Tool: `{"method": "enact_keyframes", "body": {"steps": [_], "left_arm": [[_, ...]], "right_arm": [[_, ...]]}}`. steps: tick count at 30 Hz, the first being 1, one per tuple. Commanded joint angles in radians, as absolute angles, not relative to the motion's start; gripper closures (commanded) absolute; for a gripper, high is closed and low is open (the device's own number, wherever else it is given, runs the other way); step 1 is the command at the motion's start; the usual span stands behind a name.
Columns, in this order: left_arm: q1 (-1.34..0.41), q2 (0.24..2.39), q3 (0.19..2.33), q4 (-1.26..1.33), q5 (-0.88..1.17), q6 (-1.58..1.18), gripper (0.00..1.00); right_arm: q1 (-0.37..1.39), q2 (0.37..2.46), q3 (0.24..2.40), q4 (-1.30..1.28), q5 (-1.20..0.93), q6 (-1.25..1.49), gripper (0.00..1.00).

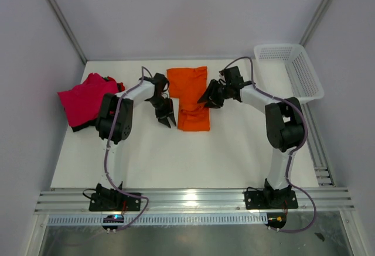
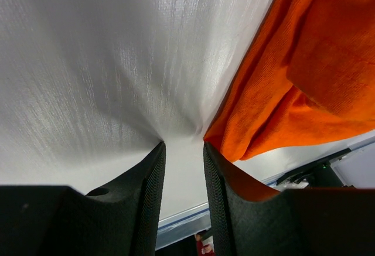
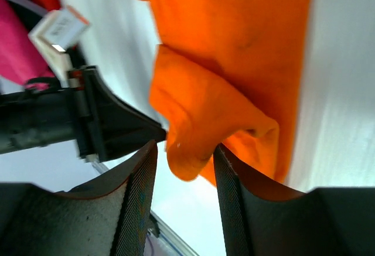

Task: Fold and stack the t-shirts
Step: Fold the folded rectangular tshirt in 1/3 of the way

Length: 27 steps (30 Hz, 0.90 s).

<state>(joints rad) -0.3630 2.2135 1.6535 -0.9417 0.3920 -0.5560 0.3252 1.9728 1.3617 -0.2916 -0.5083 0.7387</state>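
The bright orange t-shirt (image 1: 188, 95) lies partly folded at the table's far middle, narrower toward its near end. My left gripper (image 1: 169, 120) hovers just off its left edge, open, with only white tabletop between the fingers (image 2: 184, 144); orange cloth (image 2: 304, 74) brushes the outside of the right finger. On the shirt's right side my right gripper (image 1: 205, 99) stands open, and a loose orange fold (image 3: 199, 133) hangs between its tips (image 3: 186, 144), against the right finger. A crumpled magenta-pink t-shirt (image 1: 85, 98) lies far left, with a black cloth edge (image 1: 77, 128) showing under it.
A white mesh basket (image 1: 306, 73) stands at the back right corner. The two grippers face each other closely across the orange shirt; the left one (image 3: 94, 118) shows in the right wrist view. Aluminium rails (image 1: 193, 200) run along the near edge.
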Motion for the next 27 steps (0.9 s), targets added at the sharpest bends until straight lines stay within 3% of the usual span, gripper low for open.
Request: {"method": "enact_keyframes", "body": {"steps": [1,7,15,27], "left_arm": [[-0.377,2.287,1.563,-0.861,0.307,-0.518,0.64],[-0.377,2.270,1.481,-0.815,0.310,-0.522,0.65],[-0.377,2.244,1.405,-0.781,0.318,-0.523,0.65],[-0.377,2.261,1.449,-0.802,0.324,-0.515,0.65]], "right_arm": [[0.322,1.891,1.411,-0.210,-0.574,0.791,0.52],[0.293,1.940,1.512,-0.158,-0.607,0.858,0.52],[0.255,2.048,1.692,-0.337,-0.534,0.758,0.52],[0.293,1.619,1.188,-0.204,-0.592,0.747,0.52]]}}
